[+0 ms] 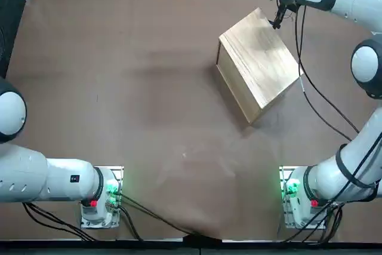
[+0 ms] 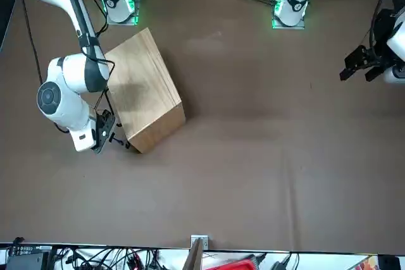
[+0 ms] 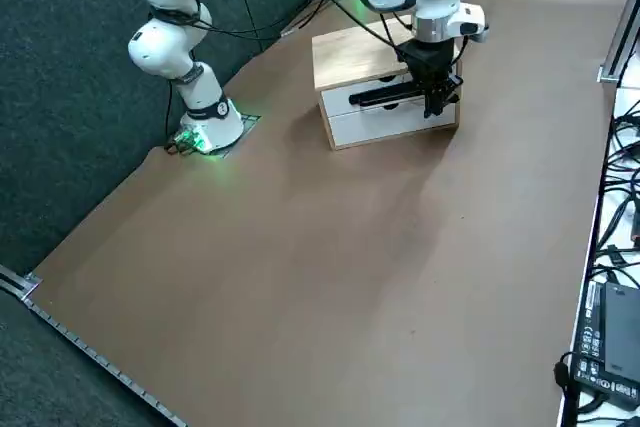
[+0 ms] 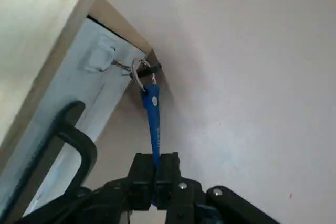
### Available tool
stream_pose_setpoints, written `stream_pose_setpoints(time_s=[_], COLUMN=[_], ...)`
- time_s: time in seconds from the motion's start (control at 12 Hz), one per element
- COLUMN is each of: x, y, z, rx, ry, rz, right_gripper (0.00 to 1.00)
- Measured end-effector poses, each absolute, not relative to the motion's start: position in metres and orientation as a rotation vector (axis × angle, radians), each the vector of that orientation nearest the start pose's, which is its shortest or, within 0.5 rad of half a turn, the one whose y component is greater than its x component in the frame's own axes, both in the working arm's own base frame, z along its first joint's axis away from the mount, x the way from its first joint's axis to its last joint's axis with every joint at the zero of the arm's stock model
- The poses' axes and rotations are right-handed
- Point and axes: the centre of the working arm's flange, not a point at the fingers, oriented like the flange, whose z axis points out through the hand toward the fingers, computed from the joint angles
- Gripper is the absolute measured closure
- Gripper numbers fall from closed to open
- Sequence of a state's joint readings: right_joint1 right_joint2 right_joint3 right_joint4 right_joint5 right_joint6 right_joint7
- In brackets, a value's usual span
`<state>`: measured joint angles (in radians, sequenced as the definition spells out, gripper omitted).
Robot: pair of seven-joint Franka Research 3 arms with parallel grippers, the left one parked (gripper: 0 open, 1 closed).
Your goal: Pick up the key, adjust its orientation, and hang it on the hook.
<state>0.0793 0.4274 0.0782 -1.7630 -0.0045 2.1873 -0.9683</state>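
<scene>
My right gripper (image 4: 155, 174) is shut on the lower end of the key (image 4: 153, 116), a thin blue strip with a metal ring on top. The ring meets the tip of a small hook (image 4: 119, 66) on the white front face of the wooden box (image 4: 31, 30); whether it is threaded over the hook I cannot tell. From overhead the gripper (image 1: 277, 22) hangs at the far right corner of the box (image 1: 259, 64). In the side view the gripper (image 3: 435, 102) points down in front of the box's white face (image 3: 385, 117).
A black bar handle (image 3: 385, 95) crosses the box's white face just beside the fingers. My arm's cable (image 1: 316, 94) trails over the brown table (image 1: 131, 106) to the right of the box. Cables and gear line the far table edge (image 2: 126, 260).
</scene>
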Motion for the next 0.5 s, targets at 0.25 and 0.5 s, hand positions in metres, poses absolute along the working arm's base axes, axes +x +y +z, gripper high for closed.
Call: stream_pose_setpoints(time_s=[0.25, 0.5], x=[0.6465, 0.6455], y=[0.101, 0.107], z=[0.3241, 0.3243], rx=[-2.631, -2.621], ry=[-1.665, -1.676], rz=[-0.016, -0.018], right_gripper=[0.96, 0.96])
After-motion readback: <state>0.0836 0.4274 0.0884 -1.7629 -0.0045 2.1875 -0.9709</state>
